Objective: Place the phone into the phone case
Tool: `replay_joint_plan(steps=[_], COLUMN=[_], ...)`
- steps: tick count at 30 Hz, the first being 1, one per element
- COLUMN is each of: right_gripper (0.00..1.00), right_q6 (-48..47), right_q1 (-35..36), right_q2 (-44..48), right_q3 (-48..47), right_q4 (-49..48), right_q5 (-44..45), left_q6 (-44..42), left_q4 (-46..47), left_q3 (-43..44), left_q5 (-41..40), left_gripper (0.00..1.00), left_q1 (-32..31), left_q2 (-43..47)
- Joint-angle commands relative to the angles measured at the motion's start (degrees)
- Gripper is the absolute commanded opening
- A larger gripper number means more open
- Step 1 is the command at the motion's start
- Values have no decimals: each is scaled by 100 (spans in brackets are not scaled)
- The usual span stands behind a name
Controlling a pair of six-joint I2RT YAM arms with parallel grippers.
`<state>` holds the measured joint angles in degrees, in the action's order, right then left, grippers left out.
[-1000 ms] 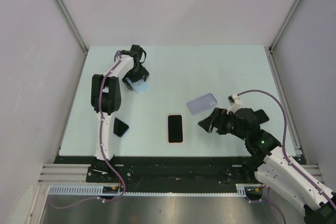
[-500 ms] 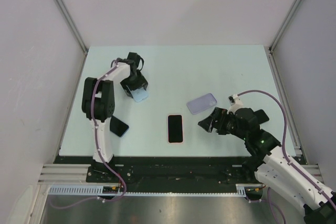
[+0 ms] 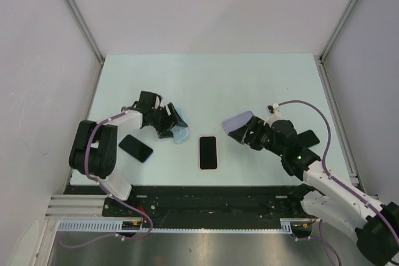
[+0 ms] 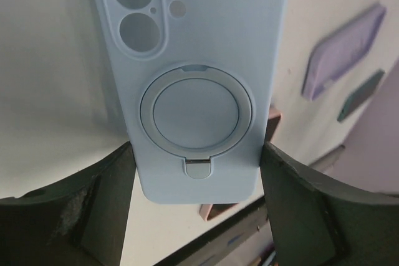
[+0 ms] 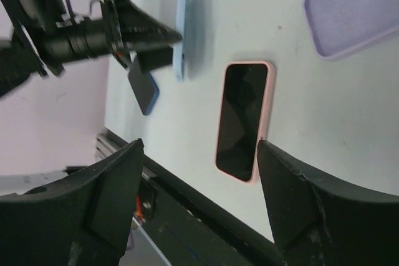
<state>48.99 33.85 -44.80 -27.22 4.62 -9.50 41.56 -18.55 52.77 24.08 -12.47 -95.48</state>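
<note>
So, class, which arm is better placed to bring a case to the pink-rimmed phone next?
Left, probably. The left gripper clamps the light blue case, held on edge close beside the pink-rimmed phone. The right gripper is open and empty near the purple case.

Closer to pink-rimmed phone [image 3: 207,152] — blue case [image 3: 180,134]

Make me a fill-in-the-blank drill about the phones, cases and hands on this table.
1. The left hand grips the ring-backed case, which is light ___.
2. The phone with the pink rim lies on the table with its screen facing ___.
3. The right hand has nothing between its fingers and is ___.
4. The purple case lies beside the ___ hand.

Missing words: blue; up; open; right.
</note>
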Motion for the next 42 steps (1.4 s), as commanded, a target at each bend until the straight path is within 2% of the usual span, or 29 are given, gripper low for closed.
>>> replay_joint_plan(steps=[1, 4, 8, 11, 15, 27, 35, 39, 40, 42], right_gripper=[74, 68, 56, 50, 51, 53, 43, 29, 20, 9], right_q6=[506, 384, 488, 708, 778, 989, 1323, 1534, 1560, 1613], right_q1=[87, 323, 456, 561, 755, 905, 905, 922, 922, 948], right_q2=[-939, -1583, -2785, -3297, -4158, -5091, -5539, -5628, -5637, -5584], right_q3=[-353, -757, -1205, -1355, -1847, -2076, -2094, -2077, -2085, -2085], right_q4=[-1534, -1745, -2314, -2824, -2844, -3134, -3722, -3969, -4074, -4066], right_q5=[18, 176, -95, -306, -404, -500, -931, -1107, -1168, -1160], left_q6=[54, 10, 159, 317, 379, 616, 643, 555, 529, 450], left_q4=[1615, 1836, 2206, 2399, 2478, 2786, 2795, 2576, 2532, 2409], left_q3=[-723, -1189, -1584, -1813, -1981, -2131, -2166, -2149, -2131, -2113], left_q5=[1643, 1837, 2039, 2355, 2462, 2708, 2778, 2717, 2699, 2681], left_gripper=[47, 47, 47, 47, 47, 48, 51, 52, 53, 56], left_q1=[-89, -177, -230, -265, -256, -265, -274, -274, -274, -274], left_q2=[495, 802, 1093, 1093, 1172, 1251, 1365, 1357, 1331, 1313])
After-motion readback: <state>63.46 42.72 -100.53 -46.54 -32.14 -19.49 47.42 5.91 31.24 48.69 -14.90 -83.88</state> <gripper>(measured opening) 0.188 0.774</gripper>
